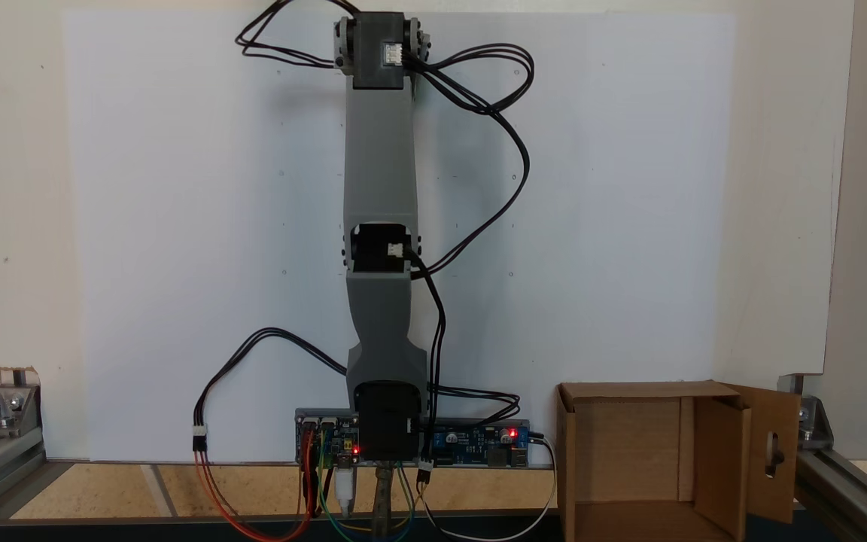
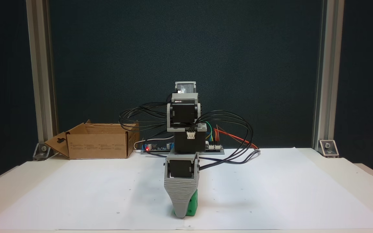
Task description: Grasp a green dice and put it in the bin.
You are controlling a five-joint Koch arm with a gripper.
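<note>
The green dice (image 2: pixel 192 203) sits on the white paper near the table's front edge, mostly covered by the gripper (image 2: pixel 183 212). A ribbed grey jaw points straight down in front of the dice, with its tip at the paper. The other jaw is hidden behind it, so I cannot tell whether the gripper is open or shut. The bin (image 2: pixel 97 145) is a brown cardboard box at the back left, with a keyhole cutout in its side flap. From above, the bin (image 1: pixel 618 452) stands open at the lower right, and the arm (image 1: pixel 379 188) stretches away from its base.
A controller board (image 2: pixel 155 147) with red lights lies behind the arm, beside the bin. Black cables (image 2: pixel 231 136) loop out on both sides of the arm. Aluminium frame posts (image 2: pixel 321 74) stand at the back corners. White paper (image 2: pixel 76 194) covers the table.
</note>
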